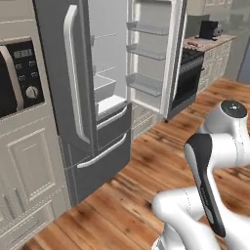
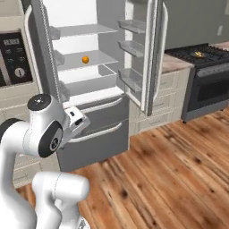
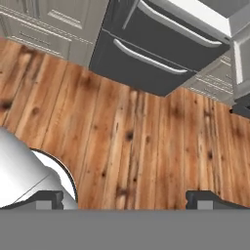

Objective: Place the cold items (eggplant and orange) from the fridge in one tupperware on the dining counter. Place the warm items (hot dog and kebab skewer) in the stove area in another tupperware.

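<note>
Wood plank floor (image 3: 141, 141), open fridge (image 2: 89, 67), orange (image 2: 85, 58) on shelf

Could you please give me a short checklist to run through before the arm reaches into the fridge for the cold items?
1. Fridge doors open: ok, both upper doors stand wide and the white shelves are exposed.
2. Orange located: ok, it sits on a glass shelf in the right base view.
3. Eggplant located: cannot tell, nothing on the visible shelves reads as one.
4. Gripper ready to grasp: ok, the jaws stand wide apart and hold nothing.
5. Gripper aimed at the shelf: not ok, the hand view looks down at the wood floor and the lower drawers.
6. Path to the orange free: ok, nothing stands in front of it on that shelf.
</note>
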You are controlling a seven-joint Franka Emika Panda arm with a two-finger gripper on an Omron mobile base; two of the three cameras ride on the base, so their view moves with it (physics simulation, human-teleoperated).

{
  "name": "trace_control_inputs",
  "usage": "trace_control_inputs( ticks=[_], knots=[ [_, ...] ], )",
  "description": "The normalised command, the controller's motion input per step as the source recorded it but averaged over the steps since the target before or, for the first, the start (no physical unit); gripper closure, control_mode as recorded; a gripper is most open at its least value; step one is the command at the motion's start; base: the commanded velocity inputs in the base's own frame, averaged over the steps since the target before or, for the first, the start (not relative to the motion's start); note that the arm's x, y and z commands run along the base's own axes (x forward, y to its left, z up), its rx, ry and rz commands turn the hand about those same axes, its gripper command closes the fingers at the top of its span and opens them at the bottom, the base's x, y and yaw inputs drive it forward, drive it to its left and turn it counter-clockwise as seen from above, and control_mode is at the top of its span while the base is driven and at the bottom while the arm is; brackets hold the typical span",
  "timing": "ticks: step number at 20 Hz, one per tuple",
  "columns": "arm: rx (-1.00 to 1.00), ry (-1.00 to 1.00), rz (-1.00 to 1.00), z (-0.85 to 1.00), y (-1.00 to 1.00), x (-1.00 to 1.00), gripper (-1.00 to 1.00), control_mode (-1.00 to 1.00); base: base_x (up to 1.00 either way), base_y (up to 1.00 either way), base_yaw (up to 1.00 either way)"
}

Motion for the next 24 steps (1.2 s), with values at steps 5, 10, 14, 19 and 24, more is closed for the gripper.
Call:
trace_control_inputs(
  ticks=[5,10,14,19,24],
  knots=[
    [0.0,0.0,0.0,0.0,0.0,0.0,-1.0,1.0,1.0,0.01,0.34],
    [0.0,0.0,0.0,0.0,0.0,0.0,-1.0,1.0,0.97,-0.21,0.28],
    [0.0,0.0,0.0,0.0,0.0,0.0,-1.0,1.0,0.68,-0.66,0.26],
    [0.0,0.0,0.0,0.0,0.0,0.0,-1.0,1.0,0.51,-0.39,0.25],
    [0.0,0.0,0.0,0.0,0.0,0.0,-1.0,1.0,0.54,0.11,0.22]
  ],
)
